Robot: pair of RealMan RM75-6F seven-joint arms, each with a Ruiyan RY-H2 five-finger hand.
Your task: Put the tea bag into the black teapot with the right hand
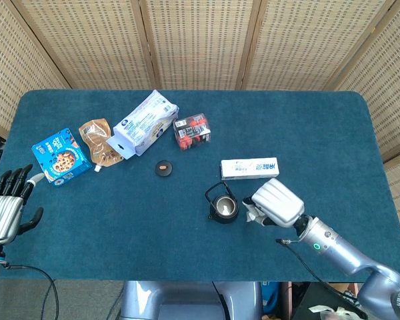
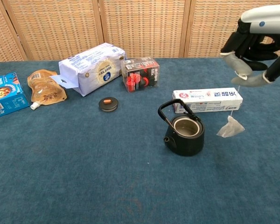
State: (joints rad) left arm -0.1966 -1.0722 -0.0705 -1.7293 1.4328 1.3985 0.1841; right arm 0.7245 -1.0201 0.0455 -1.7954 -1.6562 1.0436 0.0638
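a: in the head view the silver right hand [image 1: 275,203] partly covers the small white tea bag [image 2: 230,127]; the chest view shows it, dangling on a thin string that is hard to trace.

b: the chest view crops that hand at the edge. the silver left hand [image 1: 5,212] is cut off at the head view's left edge.

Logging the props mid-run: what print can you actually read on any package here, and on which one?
Nothing reads clearly.
Long white box: red and blue print, too blurred.
Blue cookie box: print too small.
White-and-blue bag: round logo, text illegible.
Red-and-black pack: unreadable.
Brown pouch: unreadable.
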